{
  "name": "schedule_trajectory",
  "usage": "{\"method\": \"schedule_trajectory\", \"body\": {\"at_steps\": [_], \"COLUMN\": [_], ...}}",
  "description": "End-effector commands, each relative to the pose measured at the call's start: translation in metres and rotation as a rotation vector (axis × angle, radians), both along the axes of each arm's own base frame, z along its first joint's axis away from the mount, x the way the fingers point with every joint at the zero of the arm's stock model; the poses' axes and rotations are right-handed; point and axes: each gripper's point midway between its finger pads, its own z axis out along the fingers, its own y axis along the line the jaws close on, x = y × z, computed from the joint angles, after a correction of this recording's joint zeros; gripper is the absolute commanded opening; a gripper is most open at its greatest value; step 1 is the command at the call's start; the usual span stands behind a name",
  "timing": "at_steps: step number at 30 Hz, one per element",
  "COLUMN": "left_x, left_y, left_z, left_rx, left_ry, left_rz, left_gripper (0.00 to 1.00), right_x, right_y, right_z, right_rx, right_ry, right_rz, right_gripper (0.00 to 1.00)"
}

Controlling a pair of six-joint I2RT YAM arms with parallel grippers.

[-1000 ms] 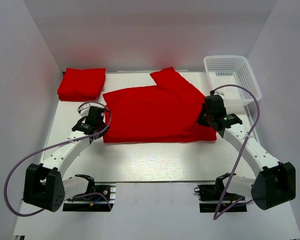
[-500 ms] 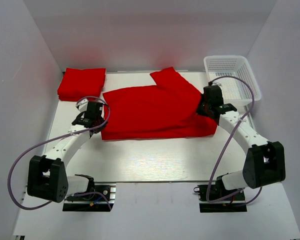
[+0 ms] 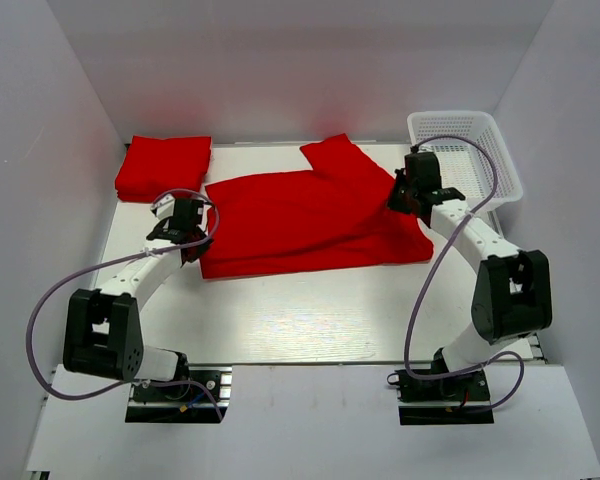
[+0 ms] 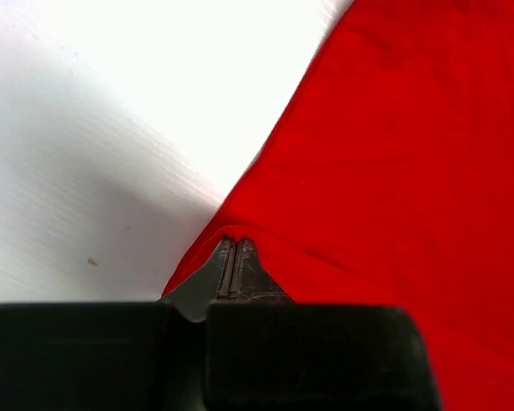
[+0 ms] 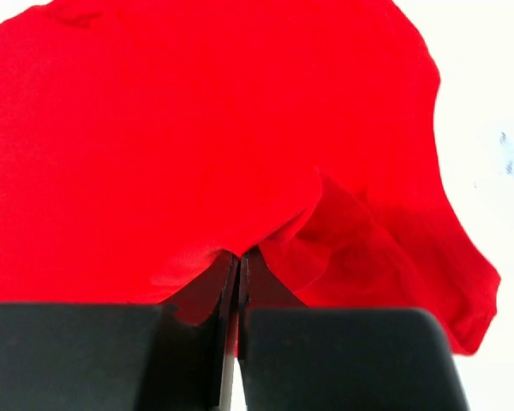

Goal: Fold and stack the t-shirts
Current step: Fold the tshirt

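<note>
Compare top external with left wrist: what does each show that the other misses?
Top external only: the folded red shirt pile at the far-left corner, the white plastic mesh basket at far right, and the right gripper at the right edge of the spread red short-sleeved t-shirt. Left wrist only: the left gripper up close, its fingers pressed together on a pinched bump of the cloth's edge. Both: that spread t-shirt lying on the white table, with the left gripper at its left edge.
</note>
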Motion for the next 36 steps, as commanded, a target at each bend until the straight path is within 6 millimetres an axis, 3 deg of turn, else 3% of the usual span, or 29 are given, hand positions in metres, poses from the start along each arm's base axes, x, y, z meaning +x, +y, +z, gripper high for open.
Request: {"method": "schedule_trajectory", "body": {"at_steps": [1,5,10,13,15,16,18,19,20,21,22,23,24,25,26,30,33,34,36], "left_x": [0.020,0.031,0.046,0.052,0.061,0.060,0.070,0.072,0.080,0.088,0.094,0.108,0.111,0.114,0.123,0.130,0.125,0.123,0.113], "left_y": [0.002,0.005,0.003,-0.003,-0.002,-0.002,0.000,0.006,0.005,0.007,0.011,0.008,0.013,0.008,0.005,0.003,-0.004,-0.009,-0.015], "left_z": [0.017,0.009,0.004,-0.005,-0.004,-0.015,-0.015,-0.019,-0.022,-0.018,-0.017,-0.003,-0.002,-0.001,0.011,0.038,0.057,0.060,0.061], "left_rx": [-0.003,-0.002,-0.012,-0.032,-0.040,-0.037,-0.044,-0.035,-0.036,-0.046,-0.058,-0.068,-0.057,-0.078,-0.088,-0.074,-0.079,-0.088,-0.105], "left_ry": [-0.072,-0.061,-0.064,-0.060,-0.071,-0.044,-0.055,-0.052,-0.063,-0.080,-0.084,-0.121,-0.114,-0.110,-0.140,-0.181,-0.221,-0.233,-0.238], "left_rz": [0.001,0.005,-0.005,-0.034,-0.031,-0.030,-0.013,0.004,0.004,0.009,0.015,0.008,0.008,-0.010,-0.018,-0.068,-0.131,-0.172,-0.212], "left_gripper": [0.00,0.00,0.00,0.00,0.01,0.01,0.07,0.14,0.21,0.27,0.39,0.57,0.99,1.00,1.00,1.00,1.00,1.00,1.00], "right_x": [0.023,0.033,0.045,0.059,0.067,0.076,0.093,0.098,0.115,0.121,0.128,0.127,0.145,0.146,0.151,0.143,0.121,0.109,0.085], "right_y": [0.003,0.003,0.000,0.001,0.006,0.005,0.009,0.006,0.011,0.010,0.011,0.017,0.020,0.029,0.031,0.047,0.052,0.054,0.056], "right_z": [0.017,0.014,-0.009,-0.002,-0.014,-0.013,-0.016,-0.019,-0.009,-0.020,-0.018,-0.022,-0.012,-0.010,-0.004,0.014,0.022,0.033,0.009], "right_rx": [0.009,0.004,-0.008,0.006,0.017,0.021,0.035,0.036,0.061,0.061,0.071,0.094,0.104,0.122,0.129,0.142,0.127,0.132,0.136], "right_ry": [-0.061,-0.048,-0.002,-0.024,0.004,-0.003,-0.007,-0.007,-0.036,-0.013,-0.022,0.010,-0.006,0.002,-0.008,-0.040,-0.051,-0.067,-0.001], "right_rz": [0.018,0.023,-0.001,-0.007,0.001,-0.009,-0.024,-0.039,-0.037,-0.040,-0.038,-0.010,0.003,0.048,0.066,0.176,0.267,0.298,0.338], "right_gripper": [0.00,0.00,0.00,0.00,0.00,0.00,0.03,0.04,0.06,0.11,0.20,0.32,0.62,0.86,0.90,0.90,0.90,0.90,0.90]}}
